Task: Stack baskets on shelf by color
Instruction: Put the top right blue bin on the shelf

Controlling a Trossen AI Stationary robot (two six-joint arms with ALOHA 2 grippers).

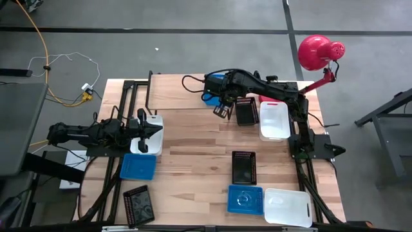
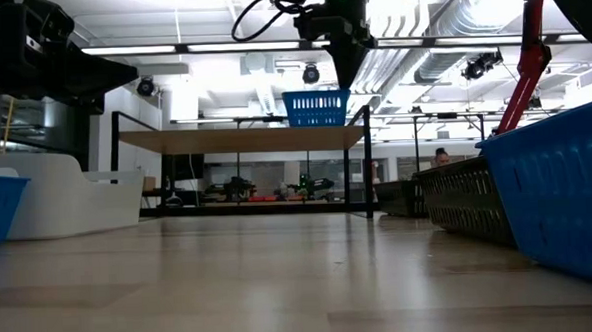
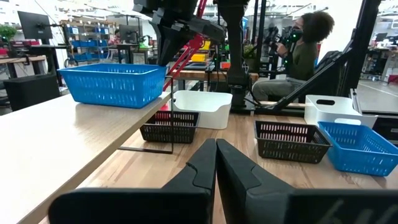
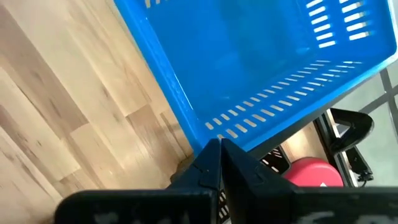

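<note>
Holding blue basket (image 4: 249, 74) on shelf (image 3: 56, 143) at worktop's far edge, right end effector (image 4: 219, 155) pinched closed on rim. Basket light, stiff; grab rim. Left end effector (image 3: 216, 163) closed, empty, left edge.

Slotted glossy blue plastic basket (image 4: 249, 68) on matt pale wood shelf (image 4: 68, 112).

Grey floor (image 1: 193, 16) with a yellow cable (image 1: 46, 55); bright ceiling lights (image 2: 221, 46); a seated person (image 3: 298, 56) behind
</note>
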